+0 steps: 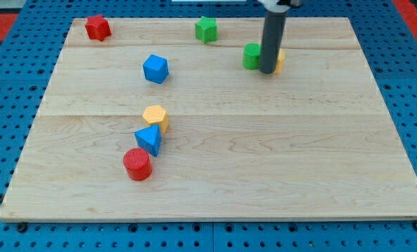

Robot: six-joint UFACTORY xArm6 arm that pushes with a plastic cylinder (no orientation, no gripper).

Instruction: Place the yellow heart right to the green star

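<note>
The green star (206,29) sits near the view's top, a little left of centre. The yellow heart (279,61) lies right of and below the star, mostly hidden behind my rod; only its right edge shows. My tip (268,71) rests on the board right in front of the yellow heart, between it and a green round block (251,56) on its left, which it touches or nearly touches.
A red star-like block (97,27) is at the top left. A blue cube-like block (155,68) lies left of centre. A yellow hexagon (155,117), a blue triangle (149,139) and a red cylinder (137,164) cluster at lower left on the wooden board (264,154).
</note>
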